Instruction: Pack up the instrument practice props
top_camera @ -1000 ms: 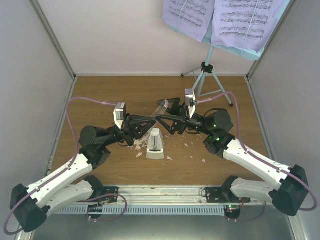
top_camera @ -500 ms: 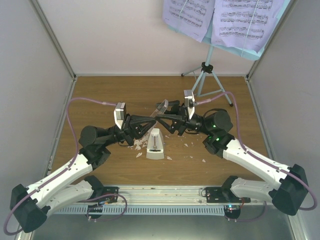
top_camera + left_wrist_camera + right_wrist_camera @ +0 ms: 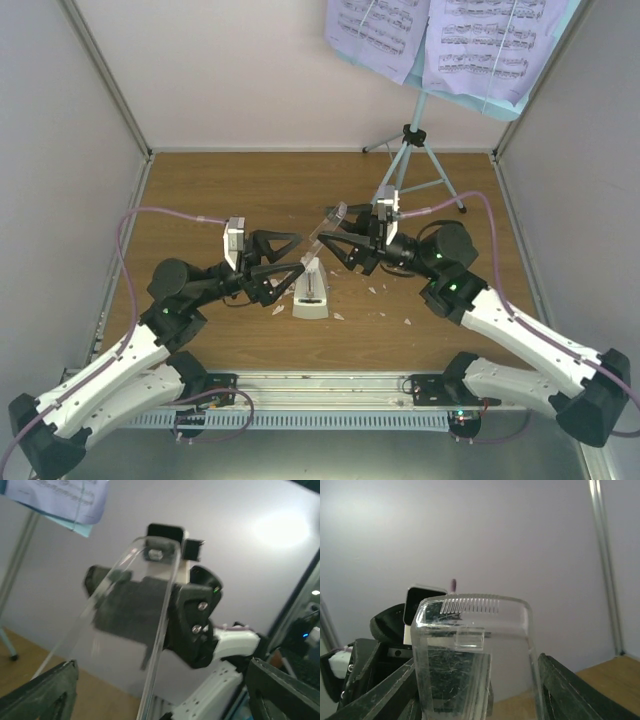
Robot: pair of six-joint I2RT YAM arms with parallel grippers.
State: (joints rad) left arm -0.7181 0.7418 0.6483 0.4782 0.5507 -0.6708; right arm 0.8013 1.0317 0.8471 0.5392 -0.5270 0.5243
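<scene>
The small white pyramid metronome (image 3: pixel 310 292) stands upright on the wooden floor between the arms. Just above it, its clear plastic cover (image 3: pixel 328 224) (image 3: pixel 475 645) is tilted, and my right gripper (image 3: pixel 335 238) (image 3: pixel 477 680) is shut on the cover's sides. My left gripper (image 3: pixel 297 253) (image 3: pixel 164 662) stands open to the left, its fingers wide apart; the cover (image 3: pixel 157 630) shows its broad face between them, untouched. The light-blue tripod music stand (image 3: pixel 412 160) stands at the back right and carries lavender sheet-music pages (image 3: pixel 480 45).
White crumbs (image 3: pixel 380 290) lie scattered around the metronome and to its right. The wooden floor (image 3: pixel 220 190) is closed in by white walls at the back and sides, and a metal rail (image 3: pixel 320 385) runs along the near edge by the arm bases.
My left gripper has let go of the clear cover, opened wide and drawn back to the left. The right gripper has closed on the cover and holds it over the metronome.
</scene>
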